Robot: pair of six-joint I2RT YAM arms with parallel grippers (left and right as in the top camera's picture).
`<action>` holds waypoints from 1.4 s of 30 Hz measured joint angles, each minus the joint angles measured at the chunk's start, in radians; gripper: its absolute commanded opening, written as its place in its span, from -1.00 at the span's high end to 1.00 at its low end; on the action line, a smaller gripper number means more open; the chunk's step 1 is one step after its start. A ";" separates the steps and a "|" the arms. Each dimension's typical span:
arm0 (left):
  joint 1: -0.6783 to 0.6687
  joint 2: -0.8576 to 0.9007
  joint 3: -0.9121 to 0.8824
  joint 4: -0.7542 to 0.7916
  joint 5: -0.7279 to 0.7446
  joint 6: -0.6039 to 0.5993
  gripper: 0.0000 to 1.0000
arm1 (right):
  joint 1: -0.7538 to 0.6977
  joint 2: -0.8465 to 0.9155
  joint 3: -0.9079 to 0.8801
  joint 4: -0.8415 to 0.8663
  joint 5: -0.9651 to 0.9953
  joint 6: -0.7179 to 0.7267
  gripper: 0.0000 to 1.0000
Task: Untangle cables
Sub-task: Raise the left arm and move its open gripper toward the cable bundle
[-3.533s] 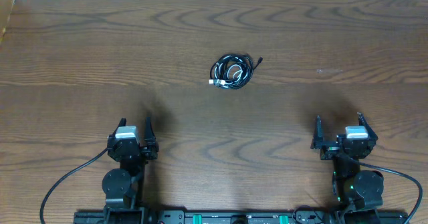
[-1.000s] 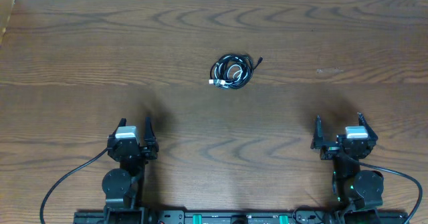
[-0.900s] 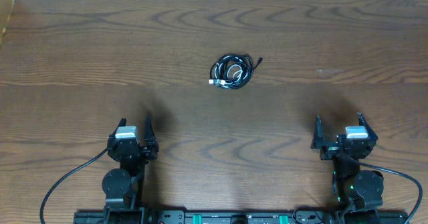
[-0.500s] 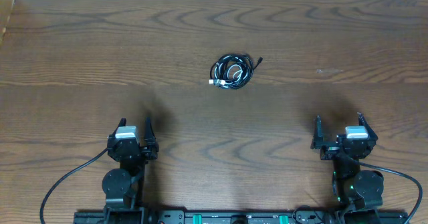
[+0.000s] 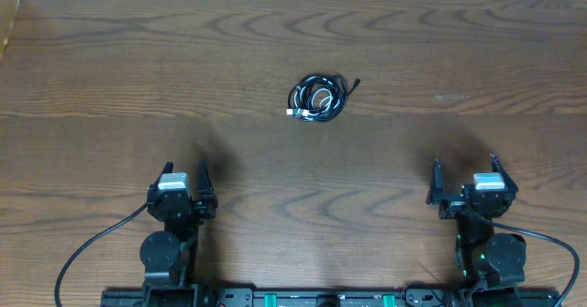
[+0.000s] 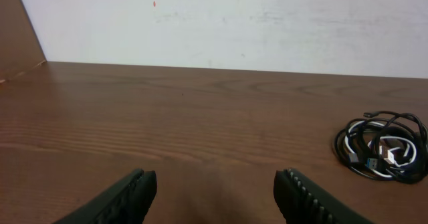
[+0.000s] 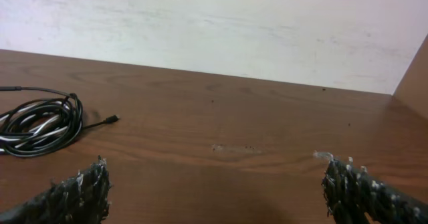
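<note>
The cables (image 5: 318, 97) lie in one small coiled bundle on the far middle of the brown wooden table, a black cable wound round a white one. The same bundle shows at the right edge of the left wrist view (image 6: 384, 147) and at the left edge of the right wrist view (image 7: 37, 125), where a black plug end (image 7: 114, 120) trails out to the right. My left gripper (image 5: 183, 173) rests near the front left, open, with nothing between its fingers. At the front right my right gripper (image 5: 463, 168) stands wide open and empty. Both are far from the bundle.
A pale wall (image 6: 267, 23) runs along the table's far edge. Thick black wires (image 5: 87, 252) loop from the arm bases at the front edge. A pale scuff mark (image 7: 231, 148) marks the wood ahead of the right gripper.
</note>
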 measured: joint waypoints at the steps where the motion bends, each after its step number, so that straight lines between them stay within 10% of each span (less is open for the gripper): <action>1: 0.000 0.000 0.000 0.000 0.000 0.000 -0.25 | 0.000 0.000 0.000 0.000 0.000 0.000 -0.98; 20: 0.000 0.000 0.089 0.035 0.084 -0.005 -0.25 | 0.000 0.000 0.000 0.000 0.000 0.000 -0.98; 32: 0.000 0.073 0.652 -0.477 0.203 -0.081 -0.25 | 0.000 0.000 0.000 -0.001 -0.003 0.000 -0.99; 42: 0.000 0.480 1.114 -0.936 0.293 -0.087 -0.25 | 0.000 0.000 0.000 -0.001 -0.004 0.000 -0.99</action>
